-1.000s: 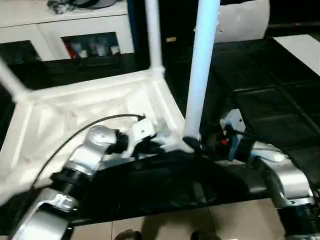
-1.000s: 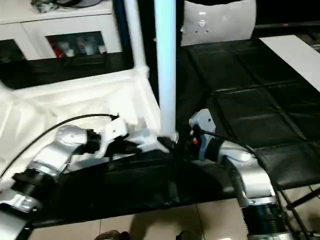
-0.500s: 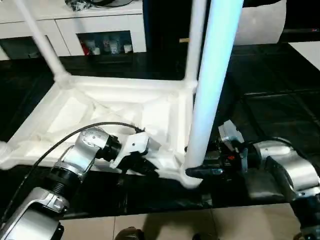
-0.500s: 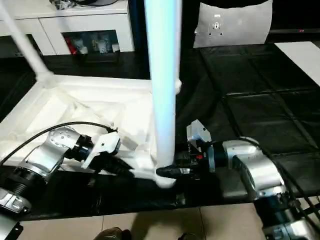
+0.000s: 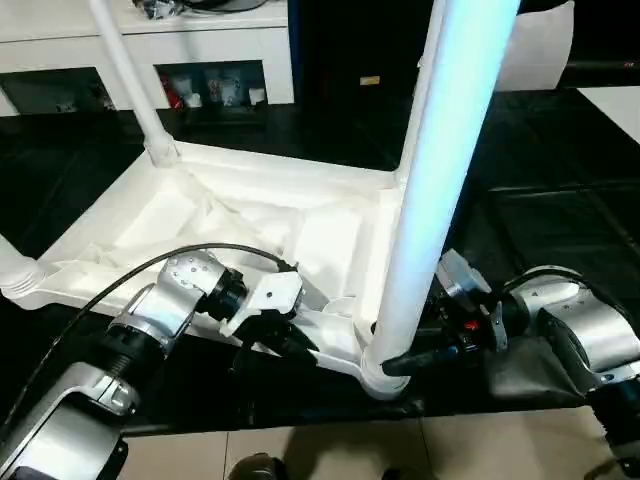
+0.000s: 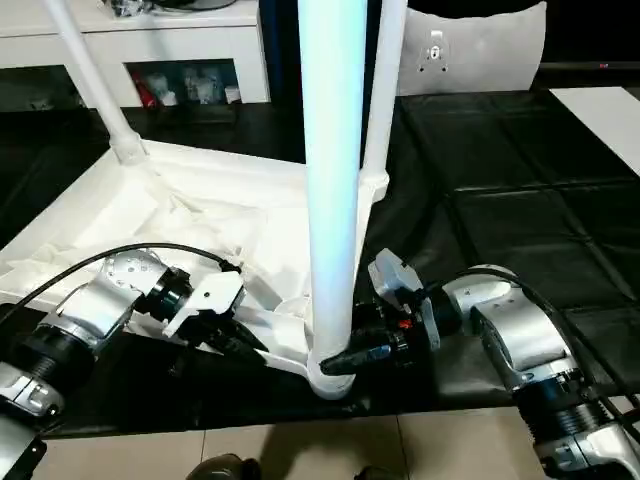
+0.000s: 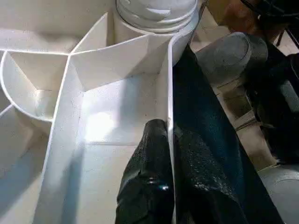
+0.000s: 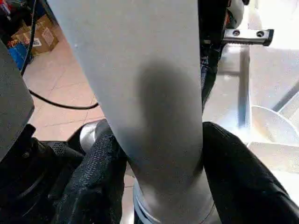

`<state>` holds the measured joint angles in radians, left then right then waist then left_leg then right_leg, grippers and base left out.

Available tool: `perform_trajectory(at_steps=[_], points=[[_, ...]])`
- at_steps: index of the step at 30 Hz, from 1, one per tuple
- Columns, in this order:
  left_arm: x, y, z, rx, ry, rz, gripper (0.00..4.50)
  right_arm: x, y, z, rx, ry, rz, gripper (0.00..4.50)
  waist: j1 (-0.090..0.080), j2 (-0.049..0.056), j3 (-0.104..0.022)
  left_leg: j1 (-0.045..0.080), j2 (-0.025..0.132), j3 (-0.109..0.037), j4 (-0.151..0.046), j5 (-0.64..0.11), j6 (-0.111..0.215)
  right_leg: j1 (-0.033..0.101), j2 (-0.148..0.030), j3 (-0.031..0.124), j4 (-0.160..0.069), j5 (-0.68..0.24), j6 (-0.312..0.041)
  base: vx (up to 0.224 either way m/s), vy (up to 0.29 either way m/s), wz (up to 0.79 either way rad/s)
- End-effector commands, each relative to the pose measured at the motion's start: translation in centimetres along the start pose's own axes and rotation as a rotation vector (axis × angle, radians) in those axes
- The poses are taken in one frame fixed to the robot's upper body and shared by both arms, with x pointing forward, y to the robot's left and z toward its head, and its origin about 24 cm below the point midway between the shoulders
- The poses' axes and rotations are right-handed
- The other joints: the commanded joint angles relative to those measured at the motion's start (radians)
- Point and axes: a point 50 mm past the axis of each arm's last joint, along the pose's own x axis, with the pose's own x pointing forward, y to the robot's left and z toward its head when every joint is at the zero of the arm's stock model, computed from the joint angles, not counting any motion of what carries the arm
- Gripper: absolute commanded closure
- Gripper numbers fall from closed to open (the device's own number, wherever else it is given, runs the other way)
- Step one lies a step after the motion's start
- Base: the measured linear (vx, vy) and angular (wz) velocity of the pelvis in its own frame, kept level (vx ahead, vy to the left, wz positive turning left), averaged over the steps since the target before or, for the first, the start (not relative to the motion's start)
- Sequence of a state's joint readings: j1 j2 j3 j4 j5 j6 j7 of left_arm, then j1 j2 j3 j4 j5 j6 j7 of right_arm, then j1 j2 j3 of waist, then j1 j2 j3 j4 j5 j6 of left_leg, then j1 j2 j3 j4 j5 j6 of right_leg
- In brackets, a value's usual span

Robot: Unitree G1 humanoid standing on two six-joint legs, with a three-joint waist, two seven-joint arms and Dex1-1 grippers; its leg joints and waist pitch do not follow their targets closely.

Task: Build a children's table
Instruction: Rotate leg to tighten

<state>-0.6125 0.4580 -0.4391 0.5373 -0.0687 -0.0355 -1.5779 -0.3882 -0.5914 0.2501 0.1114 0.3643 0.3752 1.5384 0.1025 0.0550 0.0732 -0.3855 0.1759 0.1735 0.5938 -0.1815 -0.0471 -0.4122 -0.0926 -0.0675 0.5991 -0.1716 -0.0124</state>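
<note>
My left gripper (image 7: 170,186) is clamped on the raised rim of the inverted table top (image 5: 250,215). My right gripper (image 8: 159,186) straddles the nearest leg (image 6: 335,150) at its corner socket (image 5: 380,375), both pads touching it. Beyond my grippers, three further legs run out of frame. No writing is legible.

1. The right gripper (image 8: 156,186) has closed in; its fingers (image 8: 236,184) now press both sides of the nearest leg (image 6: 332,180).
2. The table top (image 5: 250,225) has swung round between the grippers.
</note>
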Motion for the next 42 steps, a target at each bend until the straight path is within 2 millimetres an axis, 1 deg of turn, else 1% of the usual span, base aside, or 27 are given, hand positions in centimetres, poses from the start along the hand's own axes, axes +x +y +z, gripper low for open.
perform_trajectory(at_steps=[1, 3, 4, 6, 7, 10, 11, 12, 13, 14, 16, 17, 19, 20, 21, 23, 24, 25, 28, 29, 30, 32, 36, 39, 40, 41, 42], points=[[0.1, 0.3, 1.0, 0.036, -0.009, -0.031, 4.50, 0.7, 0.4, 0.1, 0.020, -0.026, 0.059, 2.45, -0.006, -0.011, -0.065, 0.018, 0.054, -0.010, -0.072, -0.191, 0.078, 0.053, -0.057, 0.044, -0.069, -0.246, -0.242, 0.000, 0.000, 0.00], [0.2, 0.4, 1.2, 0.011, -0.053, 0.011, 4.50, 1.0, 0.5, 0.1, 0.054, -0.061, 0.031, 2.46, -0.006, -0.014, -0.065, 0.017, 0.054, -0.010, -0.072, -0.187, 0.077, 0.054, -0.056, 0.044, -0.068, -0.238, -0.245, 0.000, 0.000, 0.00], [0.2, 0.5, 1.3, 0.002, -0.069, 0.030, 4.50, 1.2, 0.5, 0.1, 0.068, -0.076, 0.015, 2.46, -0.006, -0.008, -0.064, 0.018, 0.054, -0.010, -0.073, -0.189, 0.074, 0.054, -0.056, 0.045, -0.067, -0.236, -0.247, 0.000, 0.000, 0.00], [0.3, 0.6, 1.4, -0.015, -0.092, 0.067, 4.50, 1.5, 0.5, 0.0, 0.092, -0.101, -0.016, 2.46, -0.005, -0.011, -0.064, 0.018, 0.054, -0.011, -0.074, -0.199, 0.071, 0.054, -0.057, 0.044, -0.069, -0.249, -0.243, 0.000, 0.000, 0.00], [0.6, 0.9, 1.5, -0.050, -0.109, 0.151, 4.50, 2.4, 0.3, -0.1, 0.112, -0.138, -0.106, 2.46, -0.006, -0.010, -0.061, 0.018, 0.054, -0.011, -0.077, -0.209, 0.062, 0.052, -0.055, 0.045, -0.070, -0.266, -0.236, 0.000, 0.000, 0.00], [0.8, 1.1, 1.6, -0.071, -0.113, 0.183, 4.50, 2.9, 0.0, -0.2, 0.097, -0.144, -0.157, 2.46, -0.018, -0.012, -0.057, 0.017, 0.050, -0.014, -0.081, -0.253, 0.034, 0.052, -0.058, 0.043, -0.079, -0.361, -0.203, 0.000, 0.000, 0.00], [1.1, 1.4, 1.8, -0.094, -0.126, 0.237, 4.50, 3.6, -0.7, -0.3, 0.096, -0.162, -0.257, 2.46, -0.024, -0.010, -0.053, 0.016, 0.050, -0.015, -0.084, -0.267, 0.023, 0.048, -0.058, 0.044, -0.081, -0.387, -0.193, 0.000, 0.000, 0.00], [1.2, 1.5, 1.9, -0.099, -0.128, 0.250, 4.50, 3.7, -0.9, -0.3, 0.098, -0.167, -0.284, 2.46, -0.036, -0.012, -0.052, 0.006, 0.044, -0.021, -0.087, -0.273, 0.012, 0.057, -0.057, 0.039, -0.083, -0.415, -0.176, 0.000, 0.000, 0.00], [1.5, 1.9, 2.1, -0.114, -0.134, 0.292, 4.50, 4.3, -1.6, -0.4, 0.105, -0.181, -0.368, 2.46, -0.042, -0.013, -0.053, 0.007, 0.043, -0.021, -0.088, -0.272, 0.006, 0.055, -0.057, 0.038, -0.084, -0.427, -0.167, 0.000, 0.000, 0.00], [2.0, 2.4, 2.5, -0.135, -0.142, 0.350, 4.50, 4.9, -2.3, -0.4, 0.128, -0.205, -0.455, 2.46, -0.054, -0.016, -0.050, 0.009, 0.040, -0.022, -0.086, -0.289, 0.002, 0.051, -0.058, 0.037, -0.091, -0.466, -0.155, 0.000, 0.000, 0.00], [2.7, 3.2, 3.2, -0.165, -0.154, 0.427, 4.50, 5.8, -3.0, -0.4, 0.156, -0.227, -0.551, 2.48, -0.072, -0.015, -0.048, 0.007, 0.038, -0.024, -0.086, -0.296, -0.003, 0.049, -0.059, 0.036, -0.096, -0.507, -0.144, 0.000, 0.000, 0.00], [2.9, 3.5, 3.4, -0.178, -0.160, 0.451, 4.50, 6.1, -3.1, -0.3, 0.164, -0.231, -0.580, 2.49, -0.076, -0.015, -0.050, 0.010, 0.038, -0.023, -0.085, -0.286, -0.001, 0.047, -0.057, 0.037, -0.099, -0.506, -0.137, 0.000, 0.000, 0.00], [3.4, 4.5, 4.3, -0.208, -0.176, 0.542, 4.50, 7.1, -3.9, 0.1, 0.208, -0.262, -0.688, 2.50, -0.080, -0.014, -0.052, 0.013, 0.038, -0.020, -0.084, -0.271, 0.014, 0.044, -0.054, 0.039, -0.099, -0.466, -0.148, 0.000, 0.000, 0.00], [3.6, 4.9, 4.7, -0.224, -0.185, 0.585, 4.50, 7.5, -4.3, 0.3, 0.230, -0.270, -0.737, 2.50, -0.081, -0.010, -0.055, 0.013, 0.037, -0.019, -0.084, -0.258, 0.017, 0.044, -0.051, 0.039, -0.096, -0.423, -0.161, 0.000, 0.000, 0.00], [3.7, 5.2, 4.9, -0.232, -0.189, 0.610, 4.50, 7.8, -4.5, 0.4, 0.240, -0.275, -0.764, 2.51, -0.083, -0.012, -0.056, 0.014, 0.037, -0.017, -0.083, -0.248, 0.021, 0.044, -0.049, 0.039, -0.094, -0.386, -0.171, 0.000, 0.000, 0.00], [3.9, 5.8, 5.3, -0.253, -0.190, 0.684, 4.50, 8.5, -5.2, 0.7, 0.273, -0.289, -0.852, 2.51, -0.086, -0.004, -0.057, 0.012, 0.037, -0.015, -0.082, -0.234, 0.025, 0.044, -0.047, 0.040, -0.089, -0.322, -0.192, 0.000, 0.000, 0.00], [4.1, 6.3, 5.9, -0.272, -0.193, 0.770, 4.50, 9.2, -6.2, 1.1, 0.310, -0.301, -0.966, 2.51, -0.087, -0.004, -0.060, 0.015, 0.037, -0.015, -0.081, -0.236, 0.021, 0.045, -0.047, 0.039, -0.088, -0.306, -0.198, 0.000, 0.000, 0.00], [4.2, 6.4, 6.0, -0.279, -0.193, 0.791, 4.50, 9.4, -6.4, 1.3, 0.319, -0.303, -0.996, 2.51, -0.092, -0.004, -0.060, 0.012, 0.036, -0.015, -0.081, -0.230, 0.020, 0.046, -0.047, 0.040, -0.085, -0.292, -0.204, 0.000, 0.000, 0.00], [4.6, 6.5, 6.4, -0.276, -0.198, 0.824, 4.50, 9.7, -6.7, 1.6, 0.306, -0.309, -1.053, 2.51, -0.089, -0.001, -0.062, 0.013, 0.035, -0.015, -0.081, -0.229, 0.029, 0.050, -0.047, 0.038, -0.089, -0.274, -0.197, 0.000, 0.000, 0.00], [4.7, 6.5, 6.5, -0.276, -0.202, 0.823, 4.50, 9.8, -6.7, 1.7, 0.298, -0.313, -1.052, 1.95, -0.087, -0.002, -0.064, 0.013, 0.035, -0.015, -0.080, -0.218, 0.038, 0.052, -0.047, 0.039, -0.086, -0.245, -0.199, 0.000, 0.000, 0.00], [4.8, 6.1, 6.4, -0.264, -0.201, 0.795, 4.50, 9.3, -6.3, 1.7, 0.265, -0.337, -1.040, 1.95, -0.087, -0.011, -0.066, 0.010, 0.035, -0.014, -0.080, -0.207, 0.051, 0.055, -0.047, 0.039, -0.085, -0.226, -0.201, 0.000, 0.000, 0.00], [4.7, 5.9, 6.1, -0.253, -0.196, 0.774, 4.50, 8.6, -6.1, 1.5, 0.254, -0.352, -1.037, 1.71, -0.082, -0.003, -0.067, 0.009, 0.036, -0.013, -0.077, -0.188, 0.066, 0.056, -0.050, 0.040, -0.083, -0.208, -0.203, 0.000, 0.000, 0.00], [4.0, 5.4, 5.2, -0.245, -0.175, 0.752, 4.50, 7.0, -5.7, 1.0, 0.231, -0.373, -1.028, 1.37, -0.075, -0.002, -0.071, 0.007, 0.037, -0.013, -0.074, -0.156, 0.087, 0.061, -0.050, 0.039, -0.077, -0.159, -0.215, 0.000, 0.000, 0.00], [3.3, 4.8, 4.2, -0.220, -0.153, 0.697, 4.50, 4.8, -4.6, 0.4, 0.163, -0.359, -0.937, 1.23, -0.067, -0.003, -0.072, 0.007, 0.038, -0.012, -0.071, -0.137, 0.107, 0.064, -0.050, 0.039, -0.073, -0.123, -0.226, 0.000, 0.000, 0.00], [3.1, 4.6, 4.0, -0.208, -0.150, 0.677, 4.50, 4.3, -4.3, 0.2, 0.143, -0.350, -0.908, 1.02, -0.064, 0.002, -0.075, 0.008, 0.037, -0.013, -0.069, -0.136, 0.110, 0.066, -0.050, 0.038, -0.073, -0.122, -0.228, 0.000, 0.000, 0.00], [2.9, 4.4, 3.7, -0.203, -0.147, 0.658, 4.50, 3.7, -4.0, 0.0, 0.125, -0.333, -0.886, 0.97, -0.064, 0.000, -0.074, 0.006, 0.039, -0.012, -0.068, -0.134, 0.116, 0.066, -0.050, 0.039, -0.071, -0.111, -0.235, 0.000, 0.000, 0.00], [2.7, 4.2, 3.4, -0.192, -0.139, 0.633, 4.50, 3.0, -3.8, -0.3, 0.103, -0.310, -0.860, 0.95, -0.063, 0.001, -0.073, 0.007, 0.037, -0.012, -0.068, -0.145, 0.117, 0.065, -0.050, 0.037, -0.074, -0.131, -0.234, 0.000, 0.000, 0.00]])
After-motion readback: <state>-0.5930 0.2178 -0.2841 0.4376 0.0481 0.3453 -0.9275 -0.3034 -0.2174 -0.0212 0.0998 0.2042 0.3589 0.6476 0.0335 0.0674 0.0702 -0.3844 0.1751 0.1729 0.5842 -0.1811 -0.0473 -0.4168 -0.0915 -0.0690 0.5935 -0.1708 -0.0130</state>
